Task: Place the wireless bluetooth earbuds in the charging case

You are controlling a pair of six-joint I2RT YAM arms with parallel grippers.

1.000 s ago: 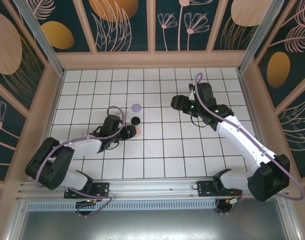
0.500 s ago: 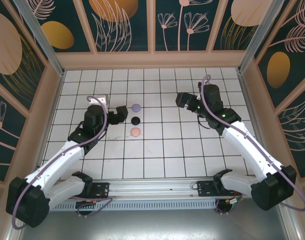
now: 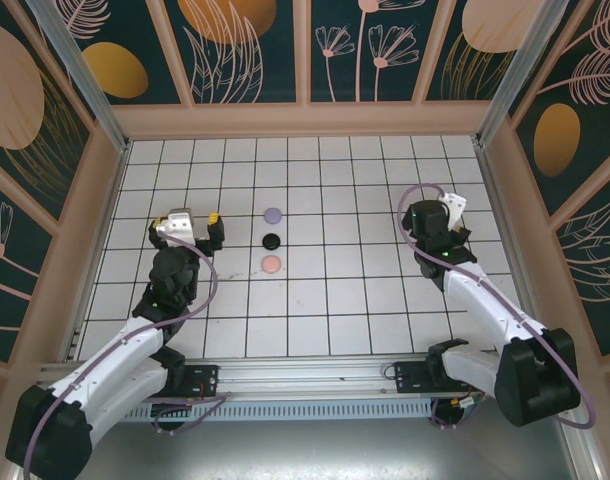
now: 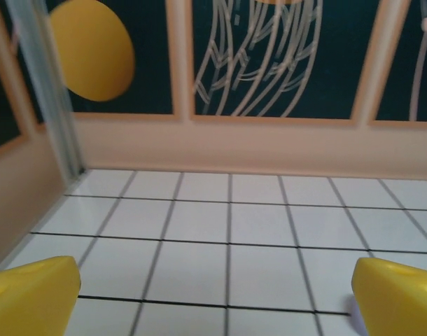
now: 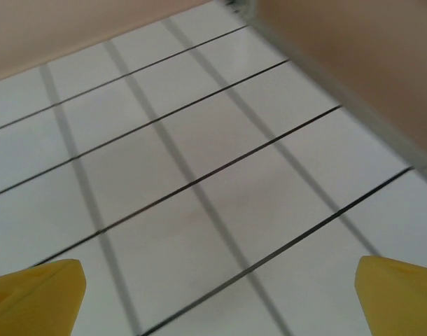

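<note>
Wide open and empty, the left gripper [image 4: 213, 297] hangs above bare tiles of the table [image 3: 325, 300], its yellow fingertips [image 4: 31, 294] far apart; the right gripper [image 5: 217, 297] is spread just as wide and carries nothing. Between them, nearer the left one and well apart from the right, three round cases lie in a line: lilac case [image 3: 273, 215], black case [image 3: 272, 240], pink case [image 3: 272, 264]. Their lids look shut, so the earbuds are probably inside, though that is hidden; the central row likely suits both arms' reach
</note>
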